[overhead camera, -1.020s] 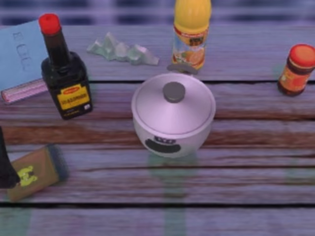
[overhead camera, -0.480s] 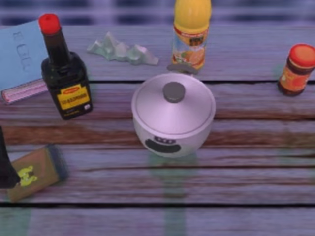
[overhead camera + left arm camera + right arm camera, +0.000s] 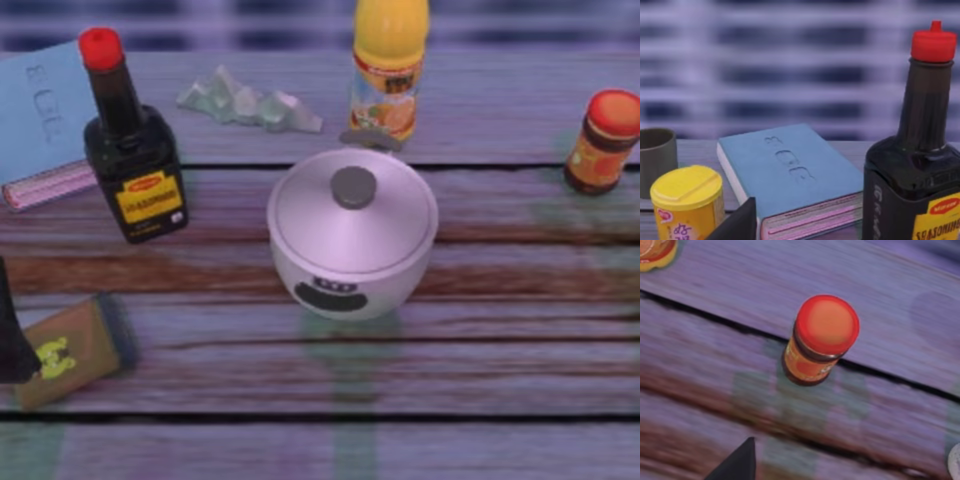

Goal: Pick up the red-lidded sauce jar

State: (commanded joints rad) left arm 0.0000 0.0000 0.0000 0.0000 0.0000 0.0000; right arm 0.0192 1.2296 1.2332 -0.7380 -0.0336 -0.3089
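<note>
The red-lidded sauce jar [image 3: 603, 141] stands upright near the table's right edge, squat, with an orange label band. In the right wrist view the jar [image 3: 819, 340] is seen from above, its red lid facing the camera. My right gripper shows only one dark fingertip [image 3: 742, 462] there, short of the jar and apart from it, with nothing beside it. The right arm itself is outside the top view. My left gripper [image 3: 10, 340] is parked at the table's left edge, one fingertip [image 3: 740, 222] showing in its wrist view, holding nothing.
A white lidded cooker [image 3: 352, 230] fills the middle. A tall dark seasoning bottle [image 3: 135, 170], a blue book [image 3: 40, 110] and a brown box [image 3: 70, 350] stand at the left. A juice bottle [image 3: 388, 70] and crumpled foil [image 3: 245, 103] lie at the back.
The jar and the other objects have not moved.
</note>
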